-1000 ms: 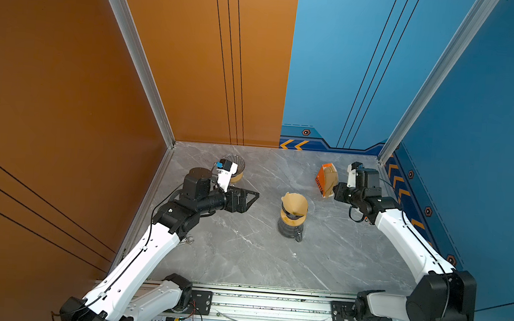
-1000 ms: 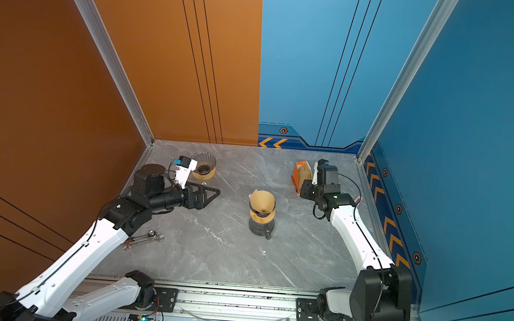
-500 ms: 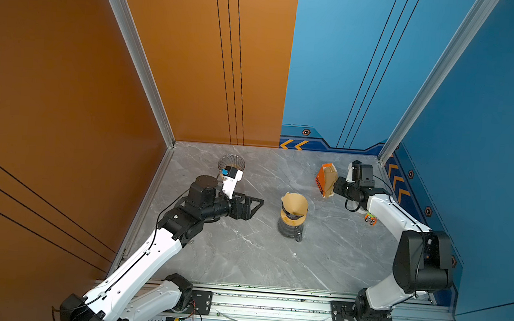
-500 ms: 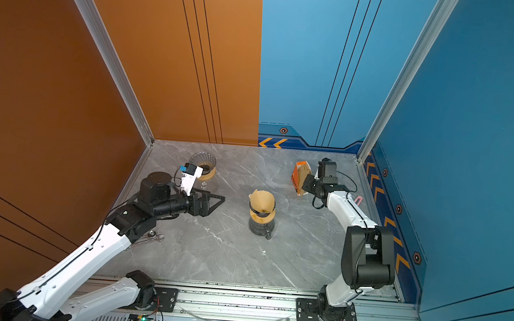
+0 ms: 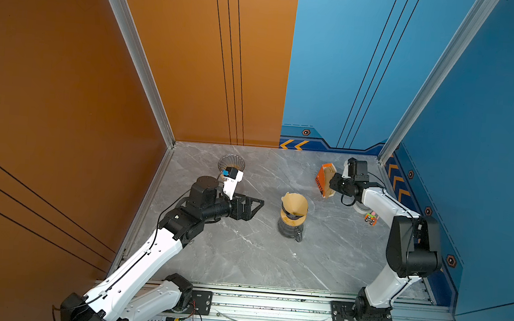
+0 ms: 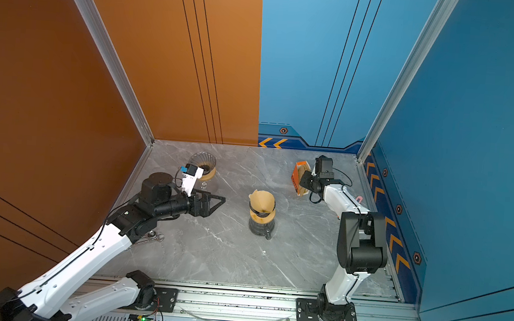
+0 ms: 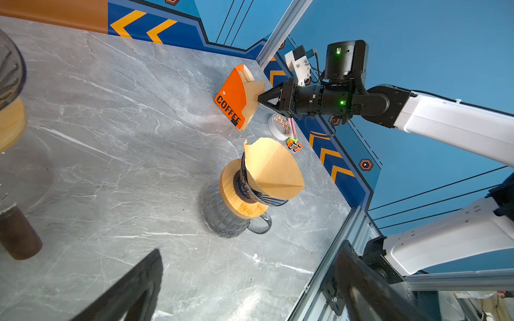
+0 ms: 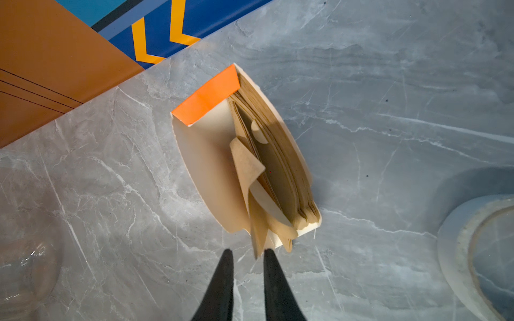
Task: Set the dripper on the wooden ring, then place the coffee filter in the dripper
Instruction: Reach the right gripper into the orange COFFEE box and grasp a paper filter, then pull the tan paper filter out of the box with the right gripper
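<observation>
An orange coffee filter box (image 5: 323,180) (image 6: 295,178) stands at the back right with a stack of brown filters (image 8: 278,166) inside. One coffee filter (image 8: 247,166) sticks out of the stack. Its lower edge hangs between the tips of my right gripper (image 8: 247,251) (image 5: 330,183) (image 7: 260,98), whose jaws stand narrowly open with table showing between them. In the middle, a dripper (image 5: 292,212) (image 7: 244,189) on a glass carafe (image 7: 219,219) holds a brown filter (image 7: 272,169) (image 6: 262,199). My left gripper (image 5: 254,203) (image 6: 216,200) (image 7: 247,289) is wide open and empty, left of the carafe.
A second glass dripper (image 5: 231,163) (image 6: 202,163) with a wooden collar stands at the back left behind the left wrist. A tape roll (image 7: 278,127) (image 8: 472,250) and a small orange toy (image 5: 370,218) lie by the right wall. A wrench (image 6: 149,239) lies under the left arm.
My left arm has barely moved, staying left of the carafe. The right arm's elbow has risen while its gripper has moved down and sideways at the box, jaws slightly narrower.
</observation>
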Controlling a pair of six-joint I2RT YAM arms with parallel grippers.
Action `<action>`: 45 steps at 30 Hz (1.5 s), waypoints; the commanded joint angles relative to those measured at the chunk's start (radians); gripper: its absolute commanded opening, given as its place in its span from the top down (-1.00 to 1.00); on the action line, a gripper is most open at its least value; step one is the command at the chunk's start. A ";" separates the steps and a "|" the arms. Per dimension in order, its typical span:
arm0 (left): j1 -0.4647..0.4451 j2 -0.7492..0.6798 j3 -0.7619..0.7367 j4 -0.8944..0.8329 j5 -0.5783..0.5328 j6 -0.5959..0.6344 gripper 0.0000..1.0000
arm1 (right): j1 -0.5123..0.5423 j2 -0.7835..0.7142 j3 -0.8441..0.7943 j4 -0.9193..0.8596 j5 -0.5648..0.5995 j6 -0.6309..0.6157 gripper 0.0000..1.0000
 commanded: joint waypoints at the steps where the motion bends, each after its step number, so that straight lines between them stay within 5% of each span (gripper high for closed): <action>1: -0.007 0.008 0.021 -0.009 -0.009 0.018 -0.95 | -0.005 0.019 0.027 0.021 -0.006 0.014 0.62; 24: -0.008 0.013 0.009 -0.009 -0.025 -0.006 -0.96 | 0.001 0.095 0.076 0.060 -0.011 -0.057 0.84; 45: 0.009 0.057 0.088 -0.024 0.049 -0.041 -0.81 | 0.062 -0.185 0.061 -0.108 0.056 -0.187 0.93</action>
